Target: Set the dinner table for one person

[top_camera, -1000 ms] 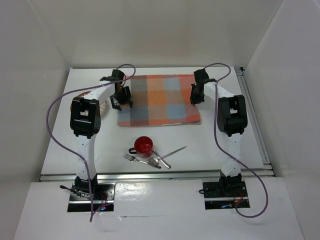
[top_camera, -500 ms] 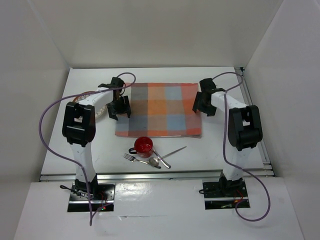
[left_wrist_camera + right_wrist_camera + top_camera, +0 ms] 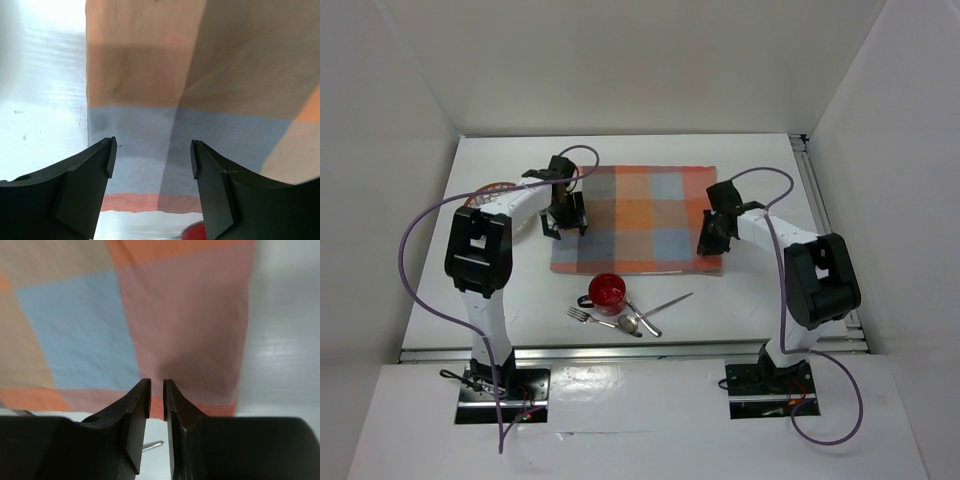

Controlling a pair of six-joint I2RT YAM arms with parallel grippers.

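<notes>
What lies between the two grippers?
The orange-and-blue checked mat fills the stretch between the left gripper and the right gripper, seen in the top external view.

The left gripper (image 3: 153, 150) has its two black fingers (image 3: 90, 170) wide apart with nothing between them. Under them lies the checked cloth mat (image 3: 200, 75), orange and blue. The white table (image 3: 40, 100) shows on the left. At the bottom edge is a bit of something red (image 3: 195, 233), maybe a cup.

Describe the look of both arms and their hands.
The left arm and right arm each have white tubular links and bulky black joint housings. A purple cable loops along each. The left hand and right hand have matte black, wedge-shaped fingers.
</notes>
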